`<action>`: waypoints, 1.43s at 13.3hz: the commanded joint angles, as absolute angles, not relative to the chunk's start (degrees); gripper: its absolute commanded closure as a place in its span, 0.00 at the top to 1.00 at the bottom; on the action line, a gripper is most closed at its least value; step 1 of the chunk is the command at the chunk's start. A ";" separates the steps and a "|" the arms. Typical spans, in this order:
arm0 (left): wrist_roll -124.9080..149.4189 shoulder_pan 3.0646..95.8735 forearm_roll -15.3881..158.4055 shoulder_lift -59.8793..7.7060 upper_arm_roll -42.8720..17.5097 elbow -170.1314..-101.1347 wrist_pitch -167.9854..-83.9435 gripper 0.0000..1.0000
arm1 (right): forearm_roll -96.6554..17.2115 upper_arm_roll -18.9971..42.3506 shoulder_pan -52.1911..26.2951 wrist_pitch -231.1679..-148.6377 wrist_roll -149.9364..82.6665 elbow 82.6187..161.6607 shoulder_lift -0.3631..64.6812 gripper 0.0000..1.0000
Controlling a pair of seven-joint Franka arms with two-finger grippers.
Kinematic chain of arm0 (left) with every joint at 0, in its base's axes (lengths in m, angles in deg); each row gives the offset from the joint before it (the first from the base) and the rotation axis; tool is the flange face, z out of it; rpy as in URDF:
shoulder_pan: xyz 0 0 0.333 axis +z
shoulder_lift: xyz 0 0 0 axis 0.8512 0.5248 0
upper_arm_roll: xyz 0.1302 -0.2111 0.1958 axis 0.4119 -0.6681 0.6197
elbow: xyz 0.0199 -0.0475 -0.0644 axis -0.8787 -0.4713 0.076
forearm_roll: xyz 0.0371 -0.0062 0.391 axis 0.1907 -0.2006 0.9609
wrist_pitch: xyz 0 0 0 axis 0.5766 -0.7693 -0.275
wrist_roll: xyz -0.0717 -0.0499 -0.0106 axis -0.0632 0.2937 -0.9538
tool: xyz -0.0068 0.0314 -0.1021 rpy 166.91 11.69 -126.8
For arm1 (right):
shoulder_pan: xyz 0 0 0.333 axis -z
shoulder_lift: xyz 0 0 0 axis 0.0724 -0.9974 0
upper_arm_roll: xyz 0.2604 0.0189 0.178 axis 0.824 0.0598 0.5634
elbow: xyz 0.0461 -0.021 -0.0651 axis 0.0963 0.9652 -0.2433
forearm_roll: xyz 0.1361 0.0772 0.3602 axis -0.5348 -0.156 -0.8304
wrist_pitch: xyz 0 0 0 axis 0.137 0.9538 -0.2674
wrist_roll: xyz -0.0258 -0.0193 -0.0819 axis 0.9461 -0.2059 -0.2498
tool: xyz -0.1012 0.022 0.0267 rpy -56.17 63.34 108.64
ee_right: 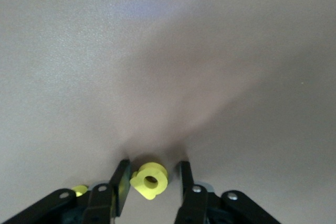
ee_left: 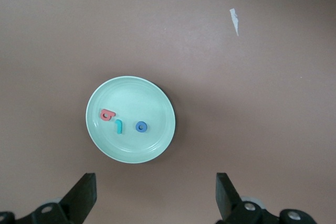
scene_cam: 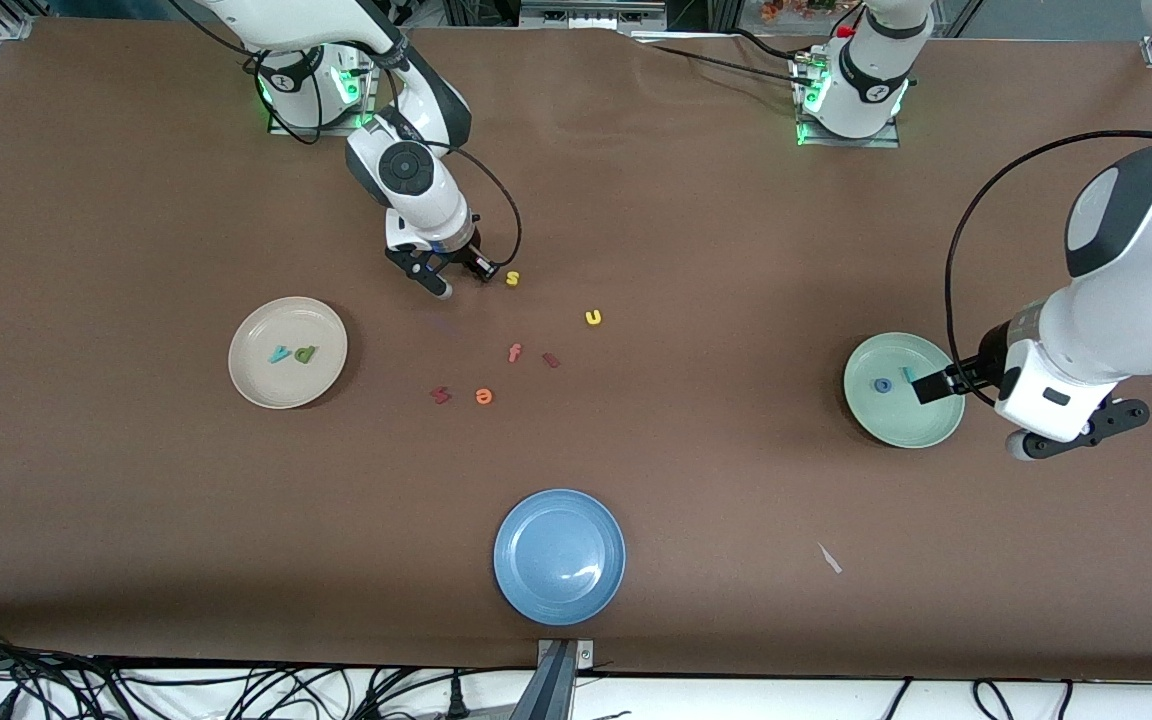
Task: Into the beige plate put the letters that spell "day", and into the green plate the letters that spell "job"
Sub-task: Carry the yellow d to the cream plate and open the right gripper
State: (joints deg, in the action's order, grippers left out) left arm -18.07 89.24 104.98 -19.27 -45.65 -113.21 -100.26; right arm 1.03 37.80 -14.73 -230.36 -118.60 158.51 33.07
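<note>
Right gripper [ee_right: 152, 182] apparently touching yellow a [ee_right: 150, 180]

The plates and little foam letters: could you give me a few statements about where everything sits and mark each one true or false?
1. The green plate holds the salmon-red b, the teal j and the blue o. True.
2. The beige plate holds three letters. False: only the green d and the teal y lie in it.
3. The blue plate holds a letter. False: it holds none.
4. The right gripper has the yellow a between its jaws, down at the table. True.
5. The left gripper grips the j. False: its jaws are open above the green plate, holding nothing.
</note>
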 commanded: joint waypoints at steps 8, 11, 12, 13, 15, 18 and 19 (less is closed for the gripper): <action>-6.96 88.84 101.95 -20.24 -45.95 -112.39 -98.98 1.00 | 3.01 37.96 -14.57 -229.15 -117.60 158.91 33.99 0.17; -7.05 88.49 101.95 -20.24 -46.03 -112.30 -99.06 1.00 | 3.01 37.96 -13.17 -223.29 -113.57 158.03 38.11 0.17; -7.22 88.40 101.86 -20.33 -46.12 -112.38 -99.07 1.00 | 2.75 38.04 -10.99 -219.52 -110.07 157.86 40.22 0.17; -7.31 88.31 101.77 -20.33 -46.21 -112.30 -99.15 1.00 | 2.57 38.04 -9.92 -215.74 -106.64 157.16 41.72 0.17; -8.10 87.88 101.86 -20.68 -46.04 -112.39 -99.33 1.00 | 2.40 37.87 -7.91 -208.61 -100.75 154.44 43.31 0.17; -8.10 87.26 101.95 -21.30 -46.04 -112.39 -99.24 1.00 | 2.13 32.72 -5.26 -197.46 -86.19 149.79 45.16 0.18; -8.10 86.56 101.95 -21.91 -45.95 -112.39 -99.15 1.00 | 2.13 29.29 -5.25 -194.02 -79.95 147.59 45.25 0.18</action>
State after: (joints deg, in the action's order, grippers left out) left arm -8.56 87.36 103.10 -19.94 -46.47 -112.59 -100.18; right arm 2.24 33.46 -6.02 -199.68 -89.20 150.89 44.78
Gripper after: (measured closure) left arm 0.000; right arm 0.683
